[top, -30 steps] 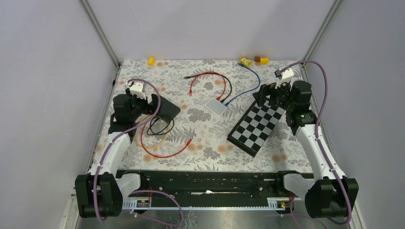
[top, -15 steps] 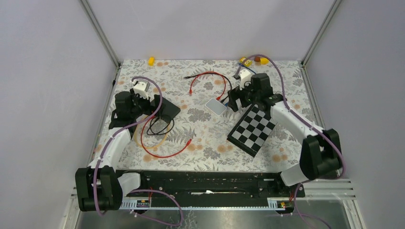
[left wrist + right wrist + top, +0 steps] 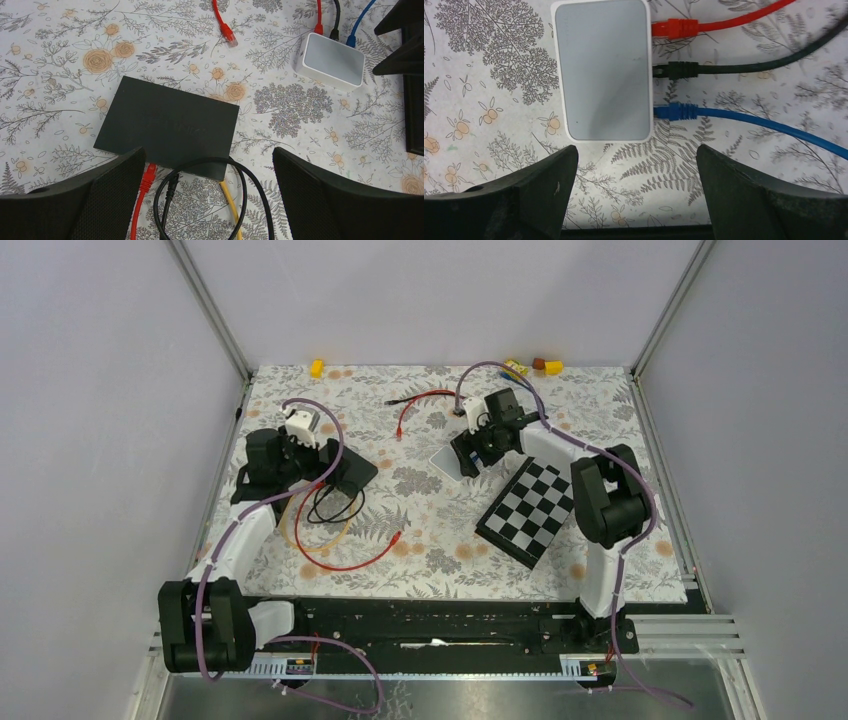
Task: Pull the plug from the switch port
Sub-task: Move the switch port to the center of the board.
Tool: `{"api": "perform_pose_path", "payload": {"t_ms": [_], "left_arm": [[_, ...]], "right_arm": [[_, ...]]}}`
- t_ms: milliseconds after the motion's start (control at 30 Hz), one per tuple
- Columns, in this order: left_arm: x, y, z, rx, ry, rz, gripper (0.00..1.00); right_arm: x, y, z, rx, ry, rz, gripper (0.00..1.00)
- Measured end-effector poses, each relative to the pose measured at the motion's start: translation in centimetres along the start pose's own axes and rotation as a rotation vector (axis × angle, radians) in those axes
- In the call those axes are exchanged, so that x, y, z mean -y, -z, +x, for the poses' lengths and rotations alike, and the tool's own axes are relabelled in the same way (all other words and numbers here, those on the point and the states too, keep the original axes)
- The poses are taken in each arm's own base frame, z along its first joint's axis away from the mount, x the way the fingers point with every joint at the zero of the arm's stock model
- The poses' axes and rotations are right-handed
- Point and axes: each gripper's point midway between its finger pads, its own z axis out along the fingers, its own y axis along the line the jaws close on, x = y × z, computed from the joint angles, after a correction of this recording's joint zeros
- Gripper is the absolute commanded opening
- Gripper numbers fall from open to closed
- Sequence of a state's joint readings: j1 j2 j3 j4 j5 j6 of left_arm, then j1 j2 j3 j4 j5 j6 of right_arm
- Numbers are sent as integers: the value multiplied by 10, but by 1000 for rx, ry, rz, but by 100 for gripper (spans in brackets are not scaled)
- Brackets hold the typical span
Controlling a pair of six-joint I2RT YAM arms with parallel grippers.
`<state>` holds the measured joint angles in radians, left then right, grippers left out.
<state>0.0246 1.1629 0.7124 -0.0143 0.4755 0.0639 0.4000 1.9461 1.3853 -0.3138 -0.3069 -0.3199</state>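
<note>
Right hand (image 3: pixel 634 167) — fingers spread apart — hangs over the white switch (image 3: pixel 604 70) and its blue plug (image 3: pixel 676 111).

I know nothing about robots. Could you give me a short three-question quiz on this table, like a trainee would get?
1. True or false: the white switch lies on the chessboard.
2. Which plug sits in the middle port of that switch? A red plug, B black plug, C blue plug.
3. Fill in: the right pincer above the switch is ____ (open or shut).
Key: 1 false; 2 B; 3 open.
</note>
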Motion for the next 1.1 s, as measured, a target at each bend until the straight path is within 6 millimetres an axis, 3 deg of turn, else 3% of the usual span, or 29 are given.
{"api": "perform_pose_path", "payload": {"t_ms": [133, 367, 700, 933, 1100], "left_arm": [[0, -2, 3, -11, -1, 5, 98], [0, -3, 5, -16, -6, 6, 98], [1, -4, 5, -16, -13, 8, 97], [2, -4, 5, -17, -15, 11, 97], [2, -4, 5, -17, -15, 11, 97]], "right_arm": [[-7, -12, 3, -39, 3, -38, 94], [-8, -24, -13, -31, 12, -77, 92], [-15, -36, -8, -53, -25, -117, 87], [-37, -38, -8, -29, -63, -165, 86], [-67, -30, 6, -36, -113, -205, 86]]}}
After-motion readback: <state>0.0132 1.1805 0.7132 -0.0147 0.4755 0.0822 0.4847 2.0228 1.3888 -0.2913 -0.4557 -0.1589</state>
